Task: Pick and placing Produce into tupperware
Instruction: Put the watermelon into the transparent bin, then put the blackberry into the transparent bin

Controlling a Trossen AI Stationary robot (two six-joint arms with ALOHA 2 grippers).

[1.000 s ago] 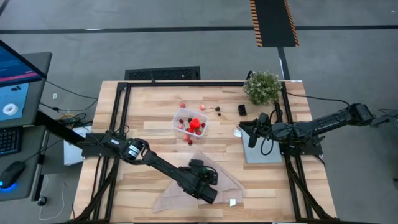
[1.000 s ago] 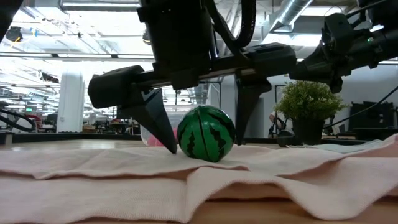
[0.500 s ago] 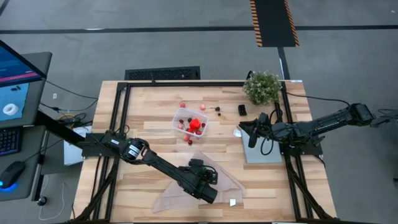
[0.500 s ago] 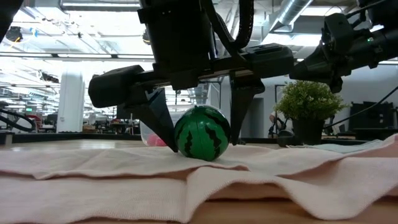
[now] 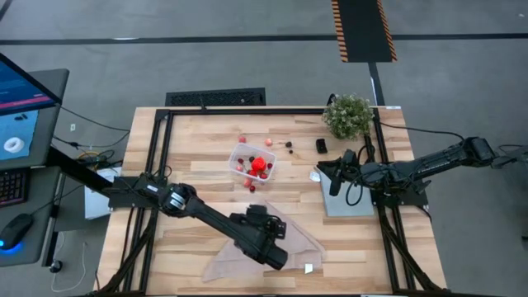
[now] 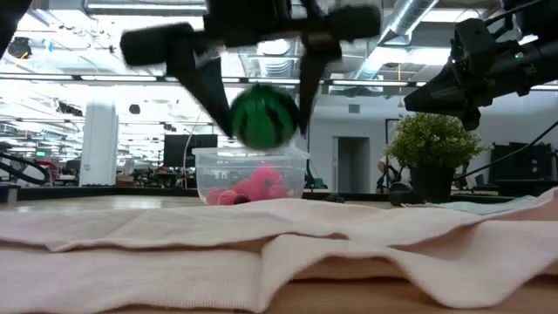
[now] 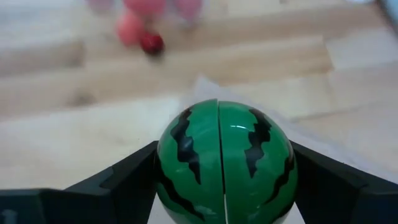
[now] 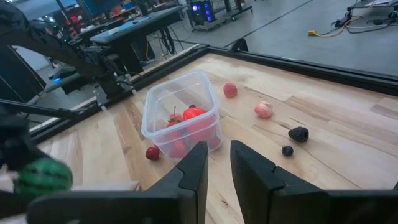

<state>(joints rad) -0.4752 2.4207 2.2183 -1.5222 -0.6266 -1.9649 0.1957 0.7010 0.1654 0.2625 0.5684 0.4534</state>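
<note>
My left gripper (image 6: 257,83) is shut on the green striped ball (image 6: 264,116), above the beige cloth (image 6: 261,244); in the high view the gripper (image 5: 260,227) hides the ball. The ball fills the left wrist view (image 7: 224,165) and shows in the right wrist view (image 8: 42,177). The clear tupperware (image 5: 252,163) stands on the table farther back and holds red and pink pieces (image 8: 189,118). Loose berries (image 5: 242,139) lie around it. My right gripper (image 8: 219,163) waits over the grey panel (image 5: 346,202), its fingers a narrow gap apart, empty. My left gripper pinches the green striped ball between its two fingers, one on each opposite side (image 7: 163,180). The fingers (image 6: 205,83) come from above, slanting down. The ball reaches only their free ends. It hangs lifted clear of the cloth.
A potted plant (image 5: 347,115) and a small black object (image 5: 321,146) stand at the far right. A red berry (image 5: 252,188) lies between the tub and the cloth; dark berries (image 5: 289,147) lie right of the tub. Black frame rails (image 5: 161,165) run along the table's sides.
My left gripper has shut on the green striped ball, which rested on the cloth, and has risen with it, going a little toward the tupperware. The ball is now lifted clear of the cloth.
</note>
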